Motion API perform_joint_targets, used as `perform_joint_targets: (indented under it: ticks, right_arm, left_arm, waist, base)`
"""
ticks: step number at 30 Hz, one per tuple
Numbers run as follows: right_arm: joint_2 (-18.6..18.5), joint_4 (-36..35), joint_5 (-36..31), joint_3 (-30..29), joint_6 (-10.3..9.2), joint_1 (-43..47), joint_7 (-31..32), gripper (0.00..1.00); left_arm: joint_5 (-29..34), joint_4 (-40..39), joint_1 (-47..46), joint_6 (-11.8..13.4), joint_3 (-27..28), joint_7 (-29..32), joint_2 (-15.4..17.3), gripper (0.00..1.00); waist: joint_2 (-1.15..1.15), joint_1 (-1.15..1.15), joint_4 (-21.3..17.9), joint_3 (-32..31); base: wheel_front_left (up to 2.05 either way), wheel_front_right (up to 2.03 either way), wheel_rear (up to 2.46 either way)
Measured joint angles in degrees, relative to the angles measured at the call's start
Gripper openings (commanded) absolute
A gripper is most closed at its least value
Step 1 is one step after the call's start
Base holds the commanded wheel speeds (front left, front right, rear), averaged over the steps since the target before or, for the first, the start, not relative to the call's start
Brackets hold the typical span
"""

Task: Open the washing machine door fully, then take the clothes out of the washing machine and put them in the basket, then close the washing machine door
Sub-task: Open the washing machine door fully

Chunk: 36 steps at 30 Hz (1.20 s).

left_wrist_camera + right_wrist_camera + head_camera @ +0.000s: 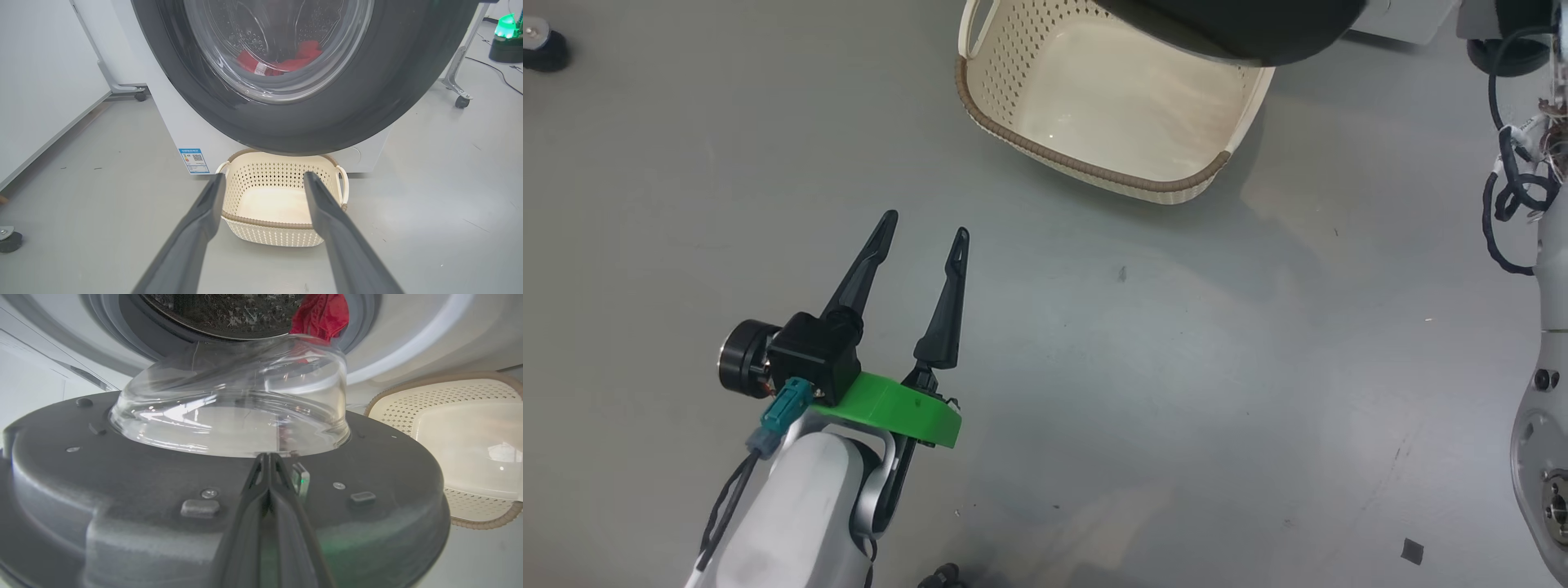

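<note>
Right pincer, clenched on nothing, presses its tips against the inner face of the washing machine door, likely swinging it wide. Left pincer hangs released, with the empty basket at its one o'clock. The clothes lie inside the washing machine.

Place: robotics test lab | bare grey floor | white partitions on castors, left | loose cables, right

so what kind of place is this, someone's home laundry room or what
More likely a lab or test space than a home. The washing machine stands on a bare grey floor, with a caster-wheeled stand leg beside it and a loose cable trailing across the floor.
</note>
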Motion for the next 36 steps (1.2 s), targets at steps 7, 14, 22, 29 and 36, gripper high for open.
perform_joint_targets:
  ticks: [7,14,22,29,36]
  right_arm:
    - [0.5,1.1,1.7,-0.7,-0.73,0.8,2.2,0.0]
    - [1.0,2.1,3.3,-0.9,-1.43,2.7,4.4,0.0]
    - [2.0,3.3,5.1,-0.9,-1.49,5.3,5.7,0.0]
    - [3.2,4.1,6.2,-0.2,-1.91,7.7,6.5,0.0]
    - [3.5,4.6,7.9,1.2,-2.01,9.4,7.0,0.0]
  left_arm:
    - [0.0,0.4,0.0,0.2,-0.2,0.0,0.0,1.0]
    - [0.0,0.7,0.0,0.5,-0.1,0.0,0.0,1.0]
    - [0.0,1.0,0.0,0.7,0.0,0.0,0.0,1.0]
    - [0.2,1.0,0.1,0.9,0.1,0.0,0.0,1.0]
    - [0.5,1.0,0.9,0.9,0.1,0.0,0.0,1.0]
  waist:
    - [0.0,0.0,0.0,-1.2]
    - [0.0,0.0,0.1,-2.9]
    - [0.0,0.0,0.2,-5.1]
    - [0.0,0.0,0.2,-7.3]
    - [0.0,0.0,0.4,-8.8]
  base:
    - [0.0,0.0,0.0]
    - [0.0,0.0,0.0]
    - [0.0,0.0,0.0]
    - [0.0,0.0,0.0]
    - [0.0,0.0,0.0]
